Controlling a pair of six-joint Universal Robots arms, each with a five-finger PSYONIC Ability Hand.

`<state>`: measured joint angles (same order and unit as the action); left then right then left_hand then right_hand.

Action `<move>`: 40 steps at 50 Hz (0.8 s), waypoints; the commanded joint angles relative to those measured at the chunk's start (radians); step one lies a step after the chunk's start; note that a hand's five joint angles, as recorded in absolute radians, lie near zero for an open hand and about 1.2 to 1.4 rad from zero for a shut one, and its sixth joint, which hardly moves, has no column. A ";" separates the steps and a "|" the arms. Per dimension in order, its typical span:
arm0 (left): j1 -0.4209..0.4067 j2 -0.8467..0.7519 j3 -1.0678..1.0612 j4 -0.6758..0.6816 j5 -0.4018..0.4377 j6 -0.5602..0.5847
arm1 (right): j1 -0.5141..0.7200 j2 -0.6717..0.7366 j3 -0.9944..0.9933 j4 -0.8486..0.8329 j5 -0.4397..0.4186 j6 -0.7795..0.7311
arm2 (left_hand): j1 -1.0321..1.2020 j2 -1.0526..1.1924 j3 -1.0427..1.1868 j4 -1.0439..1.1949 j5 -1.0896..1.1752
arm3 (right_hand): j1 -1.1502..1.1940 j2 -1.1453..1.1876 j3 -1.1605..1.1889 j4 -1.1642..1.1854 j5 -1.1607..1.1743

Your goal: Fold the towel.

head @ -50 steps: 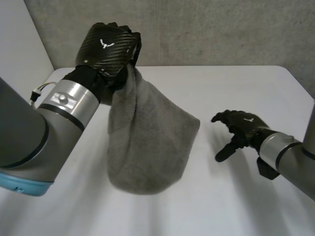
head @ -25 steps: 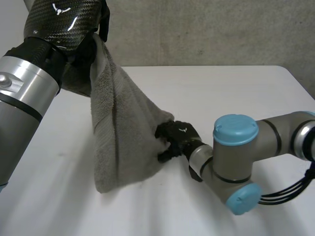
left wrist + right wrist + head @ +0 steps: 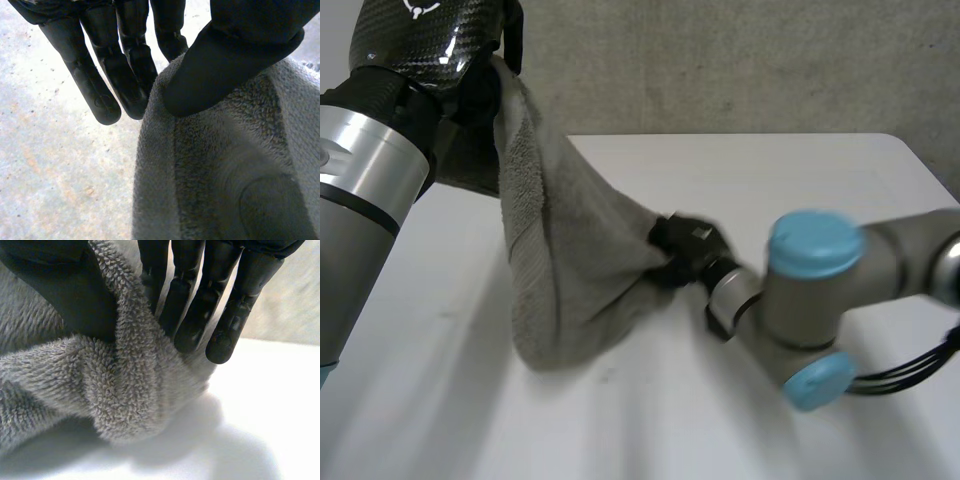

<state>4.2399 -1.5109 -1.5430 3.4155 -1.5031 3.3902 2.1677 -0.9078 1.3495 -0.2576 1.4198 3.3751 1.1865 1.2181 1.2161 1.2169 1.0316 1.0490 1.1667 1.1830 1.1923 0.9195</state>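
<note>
Above white table (image 3: 800, 180) by grey wall (image 3: 740, 70), left hand (image 3: 425, 35) pinching lifted towel (image 3: 570, 250), right hand (image 3: 688, 243) pinching its side

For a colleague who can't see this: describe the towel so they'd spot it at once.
Over the white table hangs the towel: grey terry cloth, pinched at its top by the raised left hand and lower down at its side by the right hand. It is the only soft thing there, sagging toward the tabletop.
</note>
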 commanded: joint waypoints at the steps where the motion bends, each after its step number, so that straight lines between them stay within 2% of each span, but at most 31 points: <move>1: 0.055 -0.014 -0.031 -0.007 -0.008 -0.003 | -0.186 -0.318 -0.006 0.120 -0.019 -0.203 | 0.210 0.178 0.180 0.179 0.190 | 0.347 0.230 0.213 0.204 0.302; 3: 0.074 -0.020 -0.060 -0.002 -0.006 -0.015 | -0.197 -0.370 -0.096 0.263 -0.059 -0.270 | 0.210 0.178 0.180 0.179 0.190 | 0.347 0.230 0.213 0.204 0.302; 6: 0.081 -0.029 -0.071 -0.001 -0.005 -0.025 | -0.198 -0.379 -0.147 0.357 -0.076 -0.301 | 0.210 0.178 0.180 0.179 0.190 | 0.347 0.230 0.213 0.204 0.302; 8: 0.086 -0.087 -0.094 0.001 -0.003 -0.041 | -0.206 -0.375 -0.252 0.524 -0.096 -0.362 | 0.210 0.178 0.180 0.179 0.190 | 0.347 0.230 0.213 0.204 0.302; 11: 0.086 -0.155 -0.103 0.002 -0.003 -0.049 | -0.207 -0.335 -0.323 0.599 -0.091 -0.417 | 0.210 0.178 0.180 0.179 0.190 | 0.347 0.230 0.213 0.204 0.302; 17: 0.086 -0.282 -0.101 0.011 -0.003 -0.049 | -0.172 -0.198 -0.397 0.609 -0.073 -0.508 | 0.210 0.178 0.180 0.179 0.190 | 0.347 0.230 0.213 0.204 0.302; 19: 0.087 -0.365 -0.094 0.048 -0.005 -0.048 | -0.134 -0.094 -0.444 0.607 -0.061 -0.540 | 0.210 0.178 0.180 0.179 0.190 | 0.347 0.230 0.213 0.204 0.302; 22: 0.092 -0.399 -0.092 0.076 -0.008 -0.046 | -0.111 -0.036 -0.461 0.600 -0.055 -0.553 | 0.210 0.178 0.180 0.179 0.190 | 0.347 0.230 0.213 0.204 0.302; 27: 0.138 -0.518 -0.077 0.194 -0.012 -0.032 | -0.054 0.182 -0.532 0.584 -0.015 -0.563 | 0.210 0.178 0.180 0.179 0.190 | 0.347 0.230 0.213 0.204 0.302; 31: 0.160 -0.581 -0.046 0.238 -0.017 -0.023 | -0.043 0.247 -0.549 0.525 0.011 -0.580 | 0.210 0.178 0.180 0.179 0.190 | 0.347 0.230 0.213 0.204 0.302; 32: 0.178 -0.606 -0.036 0.251 -0.017 -0.013 | -0.043 0.257 -0.550 0.484 0.030 -0.585 | 0.210 0.178 0.180 0.179 0.190 | 0.188 0.071 0.054 0.045 0.143; 33: 0.195 -0.621 -0.031 0.257 -0.016 0.000 | -0.042 0.256 -0.547 0.441 0.054 -0.585 | 0.210 0.178 0.180 0.179 0.190 | -0.121 -0.239 -0.255 -0.265 -0.166; 34: 0.195 -0.621 -0.031 0.257 -0.016 0.000 | -0.042 0.256 -0.547 0.440 0.054 -0.585 | 0.210 0.178 0.180 0.179 0.190 | -0.124 -0.242 -0.258 -0.268 -0.169; 35: 0.207 -0.632 -0.025 0.257 -0.016 0.009 | -0.042 0.242 -0.540 0.404 0.083 -0.579 | 0.210 0.178 0.180 0.179 0.190 | -0.488 -0.605 -0.622 -0.631 -0.533; 36: 0.210 -0.637 -0.023 0.255 -0.014 0.014 | -0.042 0.215 -0.532 0.381 0.103 -0.574 | -0.118 -0.150 -0.148 -0.149 -0.138 | -0.724 -0.842 -0.858 -0.867 -0.769; 37: 0.210 -0.637 -0.023 0.255 -0.014 0.014 | -0.042 0.214 -0.532 0.380 0.103 -0.574 | -0.122 -0.153 -0.151 -0.152 -0.141 | -0.726 -0.844 -0.860 -0.869 -0.771; 38: 0.210 -0.637 -0.025 0.254 -0.014 0.017 | -0.046 0.178 -0.512 0.364 0.116 -0.570 | -0.456 -0.487 -0.485 -0.486 -0.475 | -0.854 -0.972 -0.988 -0.997 -0.899; 39: 0.210 -0.631 -0.028 0.251 -0.014 0.017 | -0.051 0.132 -0.483 0.353 0.119 -0.559 | -0.802 -0.834 -0.832 -0.833 -0.822 | -0.874 -0.992 -1.008 -1.018 -0.919; 40: 0.210 -0.630 -0.028 0.251 -0.014 0.017 | -0.051 0.132 -0.483 0.353 0.119 -0.559 | -0.806 -0.837 -0.835 -0.836 -0.825 | -0.874 -0.992 -1.008 -1.018 -0.919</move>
<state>4.4370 -2.1373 -1.5732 3.6726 -1.5186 3.3934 2.1276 -0.6738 0.8122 0.1644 1.4946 2.7974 0.9308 0.9596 0.9616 0.9604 0.7873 0.3563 0.3579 0.3699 0.3684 0.1958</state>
